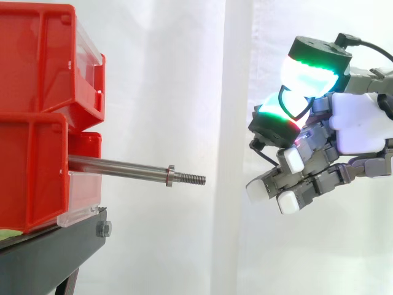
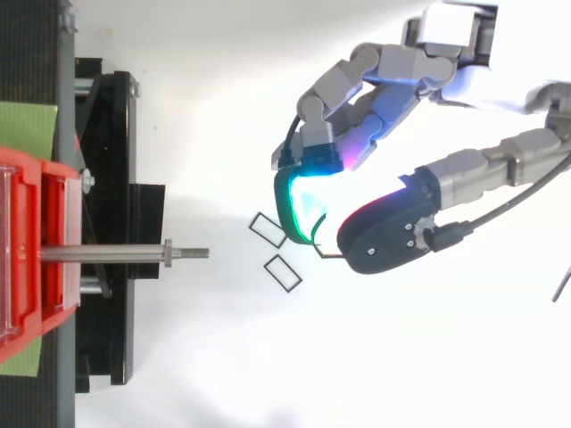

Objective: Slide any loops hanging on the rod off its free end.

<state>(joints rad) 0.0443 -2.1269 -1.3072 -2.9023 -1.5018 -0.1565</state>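
As the hand pinches it, loop clears rod.

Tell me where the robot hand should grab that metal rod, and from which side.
I'd grip the rod on its smooth shaft between the red bin and the collar; the threaded tip is thinner. It juts out level, so come from the free end, pinching across it. The robot hand, holding a black loop, faces that end.
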